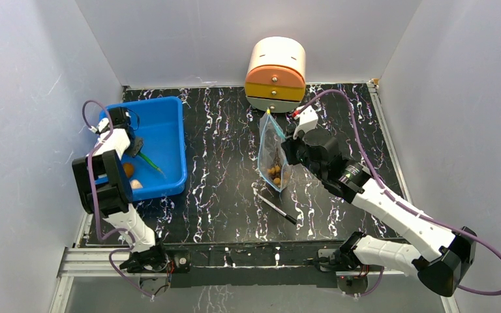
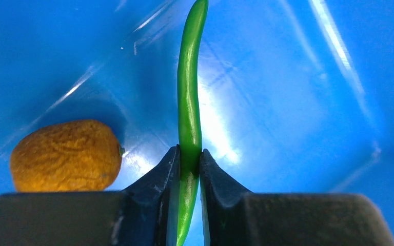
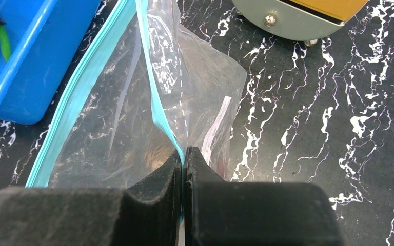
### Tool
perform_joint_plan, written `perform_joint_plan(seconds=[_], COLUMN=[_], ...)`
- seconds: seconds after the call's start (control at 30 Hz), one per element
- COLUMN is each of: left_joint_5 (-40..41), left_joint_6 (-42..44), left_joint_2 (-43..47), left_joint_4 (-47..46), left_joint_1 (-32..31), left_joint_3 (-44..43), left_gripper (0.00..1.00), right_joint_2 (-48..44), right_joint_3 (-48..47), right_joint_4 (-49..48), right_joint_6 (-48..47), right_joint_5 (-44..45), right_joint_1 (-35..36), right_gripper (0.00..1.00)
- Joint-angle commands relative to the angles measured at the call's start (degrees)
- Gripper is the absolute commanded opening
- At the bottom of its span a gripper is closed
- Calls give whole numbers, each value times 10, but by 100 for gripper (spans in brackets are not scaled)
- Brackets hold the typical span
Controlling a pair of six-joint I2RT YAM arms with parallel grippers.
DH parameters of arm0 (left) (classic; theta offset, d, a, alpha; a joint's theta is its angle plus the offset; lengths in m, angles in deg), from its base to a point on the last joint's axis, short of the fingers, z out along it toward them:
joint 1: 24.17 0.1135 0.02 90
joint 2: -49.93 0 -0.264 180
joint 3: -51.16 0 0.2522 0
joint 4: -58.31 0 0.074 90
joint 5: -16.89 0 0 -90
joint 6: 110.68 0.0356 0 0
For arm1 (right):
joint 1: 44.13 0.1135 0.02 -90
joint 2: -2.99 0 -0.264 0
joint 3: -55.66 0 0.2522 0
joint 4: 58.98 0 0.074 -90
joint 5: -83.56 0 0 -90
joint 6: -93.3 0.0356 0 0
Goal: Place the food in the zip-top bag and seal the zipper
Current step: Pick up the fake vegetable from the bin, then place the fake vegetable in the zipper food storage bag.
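Note:
My left gripper (image 1: 136, 147) is inside the blue tray (image 1: 169, 124) and shut on a long green bean-like toy piece (image 2: 189, 102), near its end. An orange lump (image 2: 65, 155) lies just left of it, and a pale lump (image 1: 136, 184) lies nearer the tray's front. My right gripper (image 3: 183, 156) is shut on the teal zipper strip (image 3: 156, 102) of the clear zip-top bag (image 3: 123, 123) and holds it upright, mouth open, at mid-table. Brown balls (image 1: 275, 173) sit in the bag's bottom. The bag's white label (image 3: 216, 128) shows.
A thin white pen with a black cap (image 1: 275, 207) lies on the black marbled table in front of the bag. A round cream and orange drawer box (image 1: 275, 75) stands at the back, close behind the bag. Grey walls close in the left, right and back.

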Motion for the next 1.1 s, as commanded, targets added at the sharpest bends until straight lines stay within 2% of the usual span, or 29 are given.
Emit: perform_joint_plan(seconds=[0.0,0.13,0.33,0.6,0.73,1.07], left_joint_5=[-19,-36,-122,-174,-209,-359], left_joint_6=[14,30,39,52,60,88], left_joint_2=[92,136,214,324,370,388], left_joint_4=[-16,-22,-57,-80,-110,-163], left_joint_1=[1,1,-1,-35,-51,-121], left_joint_3=[18,31,72,83,80,27], left_gripper=[0,0,0,0,0,0], right_joint_2=[-24,-26,-12,26,44,116], right_joint_3=[-4,4,-6,-91,-112,-145], right_joint_4=[-13,-15,-20,-15,-42,-99], right_joint_6=[35,58,89,97,108,187], right_joint_5=[0,-15,-34,-51,-67,-151], right_joint_1=[-2,-3,-2,-2,-2,-2], right_gripper=[0,0,0,0,0,0])
